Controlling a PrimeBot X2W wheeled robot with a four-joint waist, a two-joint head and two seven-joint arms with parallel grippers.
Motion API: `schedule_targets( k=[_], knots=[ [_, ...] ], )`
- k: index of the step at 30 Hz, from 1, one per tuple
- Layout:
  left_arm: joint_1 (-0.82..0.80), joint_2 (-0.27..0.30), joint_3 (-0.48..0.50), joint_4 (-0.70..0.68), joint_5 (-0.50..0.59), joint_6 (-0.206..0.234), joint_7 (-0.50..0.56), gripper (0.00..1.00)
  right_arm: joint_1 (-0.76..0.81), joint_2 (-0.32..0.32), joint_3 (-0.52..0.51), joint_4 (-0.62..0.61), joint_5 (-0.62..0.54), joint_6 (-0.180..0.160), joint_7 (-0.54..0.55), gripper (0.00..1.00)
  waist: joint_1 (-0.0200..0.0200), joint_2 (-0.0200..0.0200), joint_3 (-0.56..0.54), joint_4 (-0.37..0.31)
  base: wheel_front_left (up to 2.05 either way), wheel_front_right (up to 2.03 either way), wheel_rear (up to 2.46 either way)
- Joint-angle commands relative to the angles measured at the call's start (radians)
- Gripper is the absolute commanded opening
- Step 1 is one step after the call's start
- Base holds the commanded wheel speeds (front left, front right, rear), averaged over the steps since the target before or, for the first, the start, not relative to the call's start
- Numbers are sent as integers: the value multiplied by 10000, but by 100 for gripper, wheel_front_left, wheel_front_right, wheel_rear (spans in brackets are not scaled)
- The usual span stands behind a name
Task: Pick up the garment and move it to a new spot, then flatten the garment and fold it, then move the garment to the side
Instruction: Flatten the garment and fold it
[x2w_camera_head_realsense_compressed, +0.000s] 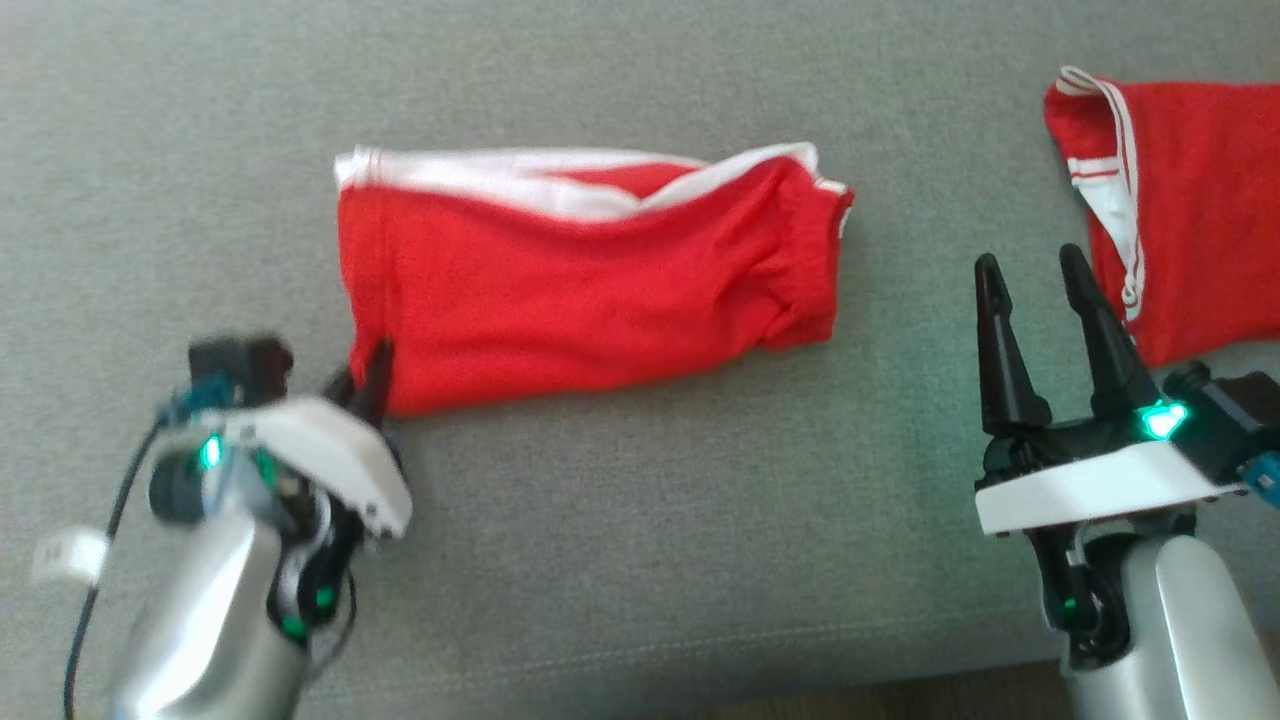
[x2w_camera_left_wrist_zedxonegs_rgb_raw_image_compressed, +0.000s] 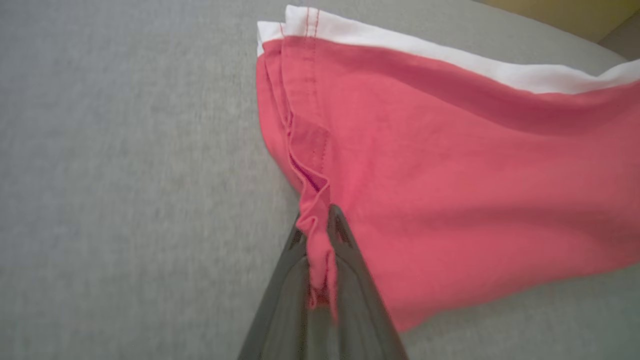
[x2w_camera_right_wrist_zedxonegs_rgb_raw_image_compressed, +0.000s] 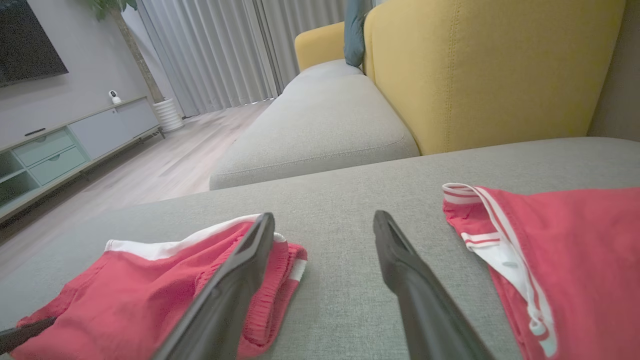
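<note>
Cloth is pinched at the far left: the left gripper (x2w_camera_head_realsense_compressed: 370, 385) is clamped on the near left corner of the garment (x2w_camera_head_realsense_compressed: 590, 280), and in the left wrist view a red pleat is seen bunched between its fingers (x2w_camera_left_wrist_zedxonegs_rgb_raw_image_compressed: 355, 272). The garment is laid folded in a rough rectangle on the grey cushion (x2w_camera_head_realsense_compressed: 640, 560), with its white band along the far edge. Tugging that corner straight is judged to be the step in hand. The fold is likely to be kept whole by a single-corner pull, so the corner should be let go next, with no lift. The right gripper (x2w_camera_head_realsense_compressed: 1032, 270) is held spread and empty near the right-hand end, beside a second garment (x2w_camera_head_realsense_compressed: 1200, 190).
</note>
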Motion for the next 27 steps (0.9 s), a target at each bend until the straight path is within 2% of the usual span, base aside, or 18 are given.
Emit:
schedule_targets(
  k=[1,5,6,7,11,12,17,22,27],
  knots=[
    [249,340,503,-555,-233,114,42,0,32,-20,191,-340,11,-7,80,100,0,-1,-186,128,0,0,0],
    [1052,402,621,-1229,-439,287,44,0,186,-20,138,-429,-7,-7,209,100,0,-1,-304,198,0,0,0],
    [1164,427,655,-1332,-431,353,-7,38,214,-20,129,-449,-4,-7,238,100,0,-1,-340,205,0,0,0],
    [1252,438,685,-1423,-414,416,-81,100,246,-20,108,-473,-13,-7,268,100,0,-1,-374,218,0,0,0],
    [1379,470,901,-1976,-40,650,-1204,100,306,-20,-23,-628,-124,-7,386,100,0,-1,-483,239,0,0,0],
    [1379,470,901,-1976,-40,650,-1204,100,306,-20,-23,-628,-124,-7,386,100,0,-1,-483,239,0,0,0],
    [1339,456,1069,-2598,867,1077,-2989,100,342,-20,-185,-901,-499,-7,601,100,0,-1,-724,329,0,0,0],
    [1396,390,1383,-3269,1571,1205,-3414,100,483,-20,-316,-1191,-1031,-7,821,100,0,-1,-999,412,0,0,0],
    [1854,326,1494,-3697,2153,1096,-3435,100,705,-20,-394,-1331,-1156,-7,952,100,0,-1,-1273,418,0,0,0]
  ],
)
